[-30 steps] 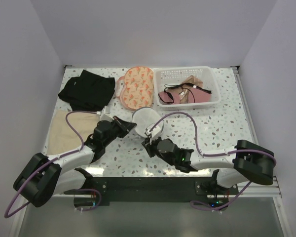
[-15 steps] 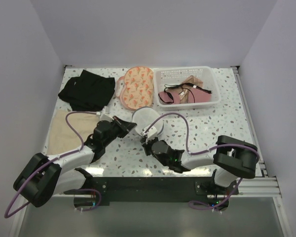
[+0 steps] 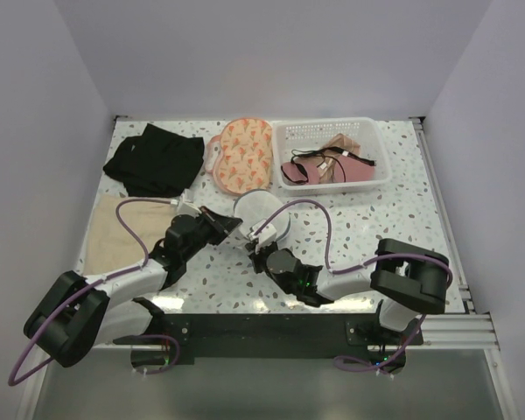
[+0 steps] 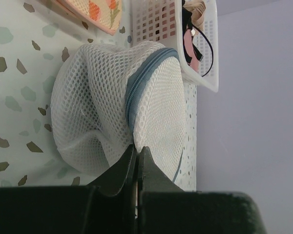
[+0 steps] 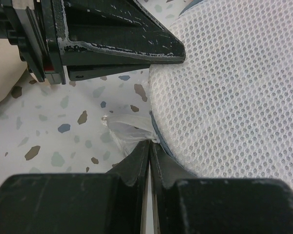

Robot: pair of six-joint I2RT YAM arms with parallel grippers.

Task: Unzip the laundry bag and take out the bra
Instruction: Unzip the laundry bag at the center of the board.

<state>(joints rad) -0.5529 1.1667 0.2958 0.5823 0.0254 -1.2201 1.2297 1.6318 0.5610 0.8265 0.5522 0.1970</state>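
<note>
Left claw (image 4: 136,152): clenched on the mesh rim of the laundry bag (image 4: 93,97), by one end of its blue zipper (image 4: 133,97).
Right claw (image 5: 150,145): clenched on a thin white scrap at the bag's edge, beside the zipper seam.
Laundry bag: on the desk (image 3: 394,219), zipper apparently closed, directly ahead of both claws' tips.
Desk: speckled; beyond the claws stood a white basket (image 3: 325,122) of garments and an orange patterned pouch (image 3: 241,153); outward of the left claw lay a black cloth (image 3: 153,157) and a beige cloth (image 3: 114,232).
Room: plain pale walls (image 3: 262,52).

White mesh laundry bag (image 4: 102,112) (zipped)
</note>
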